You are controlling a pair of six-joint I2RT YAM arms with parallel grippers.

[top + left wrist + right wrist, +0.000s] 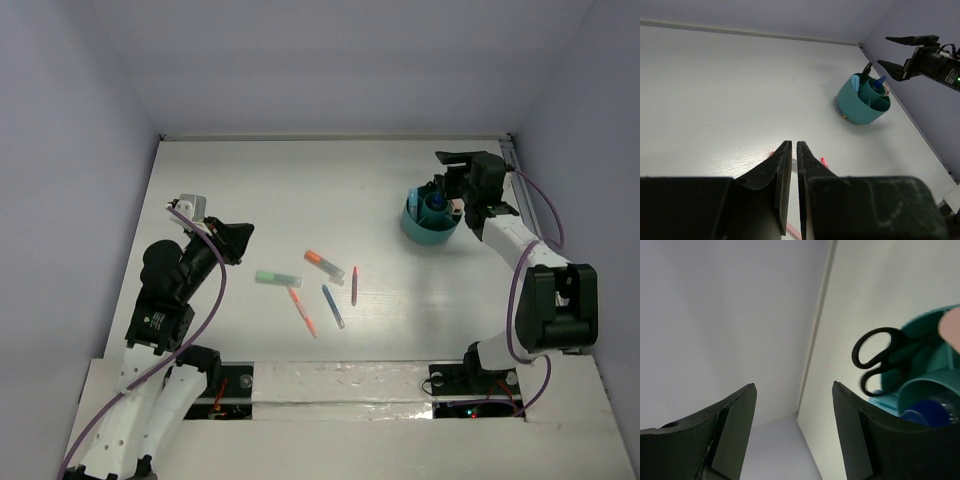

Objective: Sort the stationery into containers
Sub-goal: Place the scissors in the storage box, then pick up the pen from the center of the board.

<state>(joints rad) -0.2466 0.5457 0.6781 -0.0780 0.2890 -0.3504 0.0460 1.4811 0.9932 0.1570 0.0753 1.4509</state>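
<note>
While the right hand hangs with its fingers spread wide and nothing between them, it sits raised off the surface, close to the far side of the teal cup. That cup stands toward the far right of the surface. From the right wrist view I can see the black-handled scissors standing in one compartment with their loops up. A blue-capped bottle sits in the rounded inner compartment beside them, and something pink, blurred, shows at the edge of that view.

The left hand is over on the left side, well away from the cup. Its fingers are pressed almost together with only a thin slit between them, and they grip nothing.

Five pieces lie loose near the middle of the surface, between the two arms. They are a green marker, an orange marker, an orange pen, a blue pen and a red crayon. None of them touches either hand.
</note>
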